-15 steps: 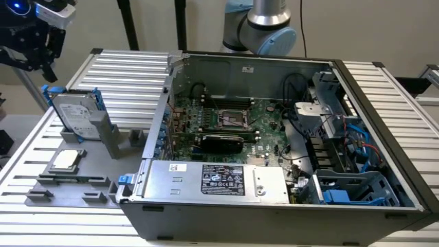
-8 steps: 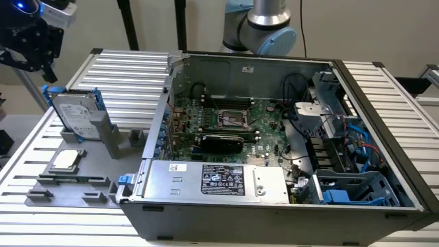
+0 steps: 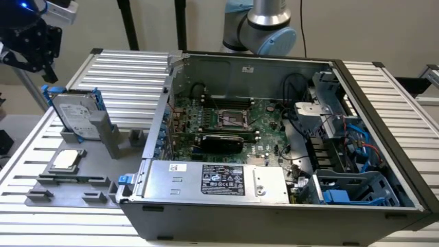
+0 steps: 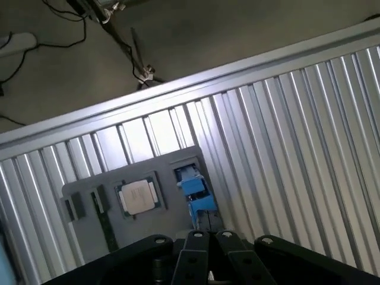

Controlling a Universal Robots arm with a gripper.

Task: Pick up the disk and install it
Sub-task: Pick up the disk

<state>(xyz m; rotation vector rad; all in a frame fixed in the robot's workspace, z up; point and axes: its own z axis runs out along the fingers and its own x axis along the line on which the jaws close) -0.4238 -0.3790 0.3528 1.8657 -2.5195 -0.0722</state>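
Observation:
The disk, a silver-grey drive with a white label in a blue carrier, stands on edge in a grey fixture at the exterior view's left. My black gripper hangs in the air above and a little to the left of it, touching nothing. In the wrist view the fingers lie pressed together with nothing between them, so the gripper is shut. Just beyond them I see the disk's blue carrier edge-on.
A small square silver chip lies in the same fixture. An open computer case with motherboard, cables, a silver power supply and blue drive bays fills the exterior view's right. The ribbed metal table carries it all.

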